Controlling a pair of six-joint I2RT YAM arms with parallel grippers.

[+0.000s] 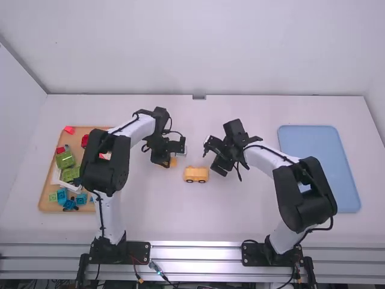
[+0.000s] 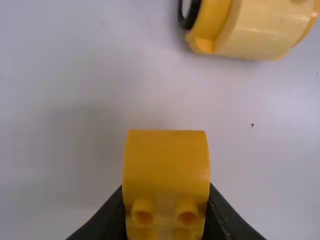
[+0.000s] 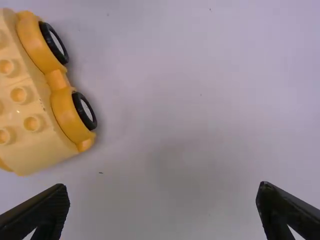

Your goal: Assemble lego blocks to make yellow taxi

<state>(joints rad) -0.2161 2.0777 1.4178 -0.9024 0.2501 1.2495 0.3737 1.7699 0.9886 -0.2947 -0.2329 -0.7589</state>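
Near the middle of the table my left gripper (image 1: 170, 158) is shut on a small yellow block (image 1: 173, 162), just left of the yellow wheeled car base (image 1: 196, 174). In the left wrist view the left gripper (image 2: 166, 220) grips the yellow block (image 2: 166, 165), its studs showing; part of the car base (image 2: 260, 27) lies beyond, apart from it. My right gripper (image 1: 215, 158) is to the right of the car base. From the right wrist the right gripper (image 3: 162, 207) stands open, nothing between its fingers, with the studded car base (image 3: 30, 105) off to one side.
At the far left a wooden tray (image 1: 50, 195) holds green blocks (image 1: 66, 159), blue blocks (image 1: 62, 195) and red pieces, partly behind the left arm. A blue tray (image 1: 319, 162) lies at the right, beyond the right arm's elbow.
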